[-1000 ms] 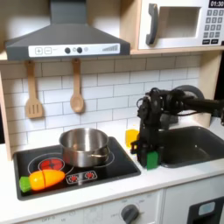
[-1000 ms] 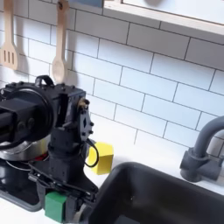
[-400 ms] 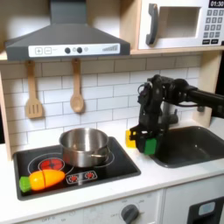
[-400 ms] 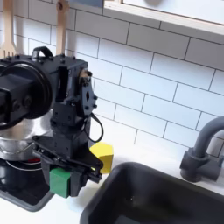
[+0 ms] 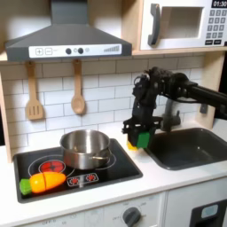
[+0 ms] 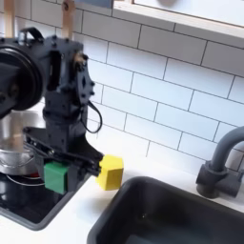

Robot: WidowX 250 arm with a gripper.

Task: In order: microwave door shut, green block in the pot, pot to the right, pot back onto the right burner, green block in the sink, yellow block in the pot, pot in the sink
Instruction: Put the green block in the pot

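White tile backed the table. My pincer (image 6: 59, 174) pinched the green block (image 5: 142, 139), lifted clear beside the stove's edge, short of the pot (image 5: 86, 148). Risk: an early release would drop it beside the yellow block (image 6: 111, 172).

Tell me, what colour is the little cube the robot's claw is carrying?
Bright green. The cube in the gripper shows best in the second exterior view.

Arm (image 5: 182, 87): matte black throughout, built of blocky motor housings joined by brackets. Black cable loops beside the wrist (image 6: 65, 76). Small screws visible on wrist housing.
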